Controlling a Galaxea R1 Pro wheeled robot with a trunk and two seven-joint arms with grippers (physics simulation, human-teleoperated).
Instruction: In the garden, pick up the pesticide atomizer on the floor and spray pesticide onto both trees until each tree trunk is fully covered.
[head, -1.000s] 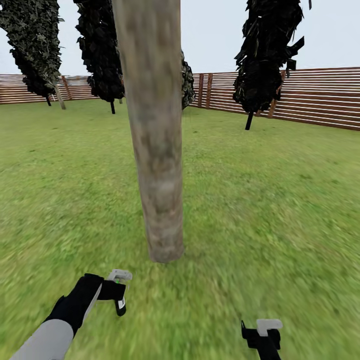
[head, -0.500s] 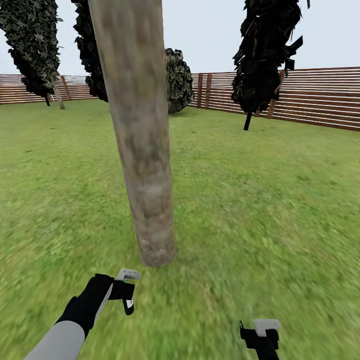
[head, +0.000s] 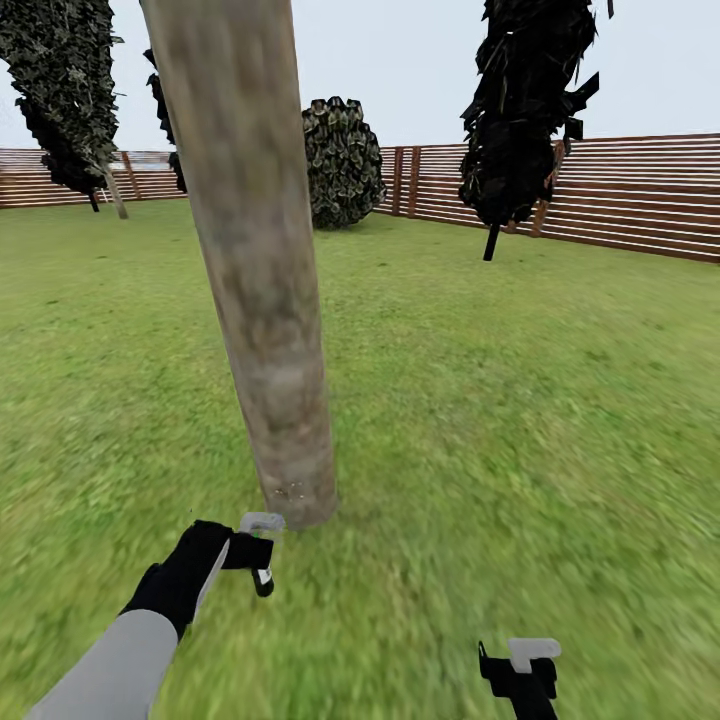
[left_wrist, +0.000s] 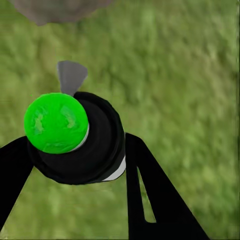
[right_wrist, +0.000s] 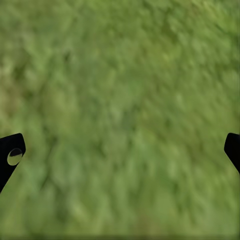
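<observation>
My left gripper (left_wrist: 75, 150) is closed on the pesticide atomizer (left_wrist: 82, 140): black fingers (left_wrist: 155, 195) clamp either side of the round black bottle body, green cap facing the wrist camera, grey nozzle tip (left_wrist: 71, 76) sticking out over the grass. In the head view the left gripper (head: 258, 550) hangs low, just beside the foot of the tree trunk (head: 250, 260). A few faint whitish specks, likely pesticide (head: 293, 490), sit near the trunk base; the rest of the bark looks bare.

Handling, my guess: bottle is small, light, rigid plastic, smooth and round, so it could twist or slip between flat fingers. Best hold is across the widest part of the body, below the cap, nozzle left free. That is about where I have it.

My right gripper (head: 525, 668) is spread wide and holds nothing, with grass between its fingertips (right_wrist: 11, 155).
</observation>
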